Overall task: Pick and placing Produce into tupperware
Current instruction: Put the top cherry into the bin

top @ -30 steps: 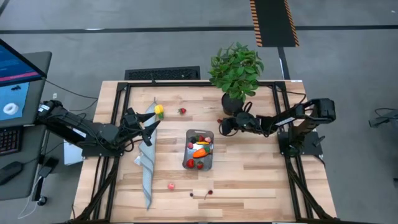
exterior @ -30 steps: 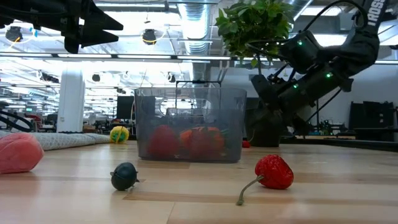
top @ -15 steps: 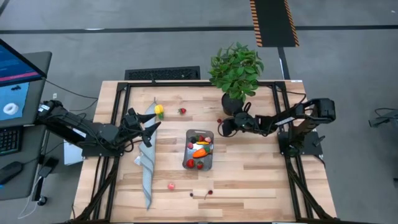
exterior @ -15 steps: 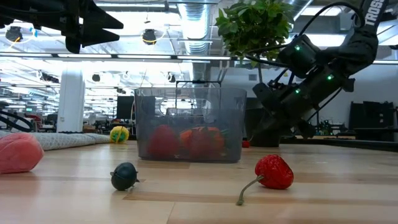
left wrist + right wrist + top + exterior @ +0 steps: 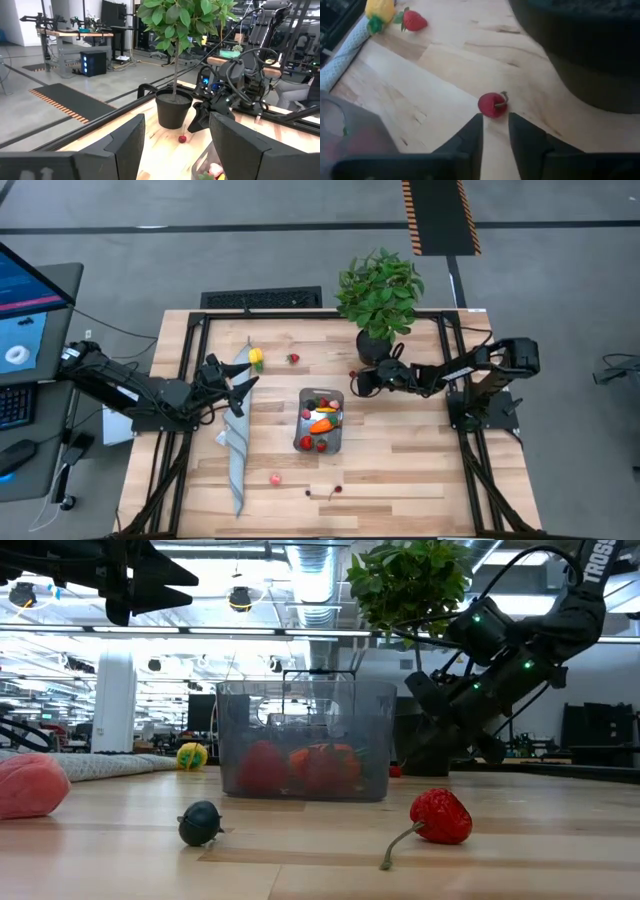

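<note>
Wooden surface (image 5: 400, 450): right end effector (image 5: 494, 131), fingers narrowly apart, sits in front of a cherry (image 5: 492, 105) beside the pot (image 5: 373, 346), right of the tupperware (image 5: 320, 420); misaligned closure may roll it away.

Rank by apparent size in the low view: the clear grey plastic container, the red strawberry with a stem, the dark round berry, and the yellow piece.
1. Clear grey plastic container, largest.
2. Red strawberry with a stem.
3. Dark round berry and yellow piece; the yellow piece lies farther back, so their order is unsure.
</note>
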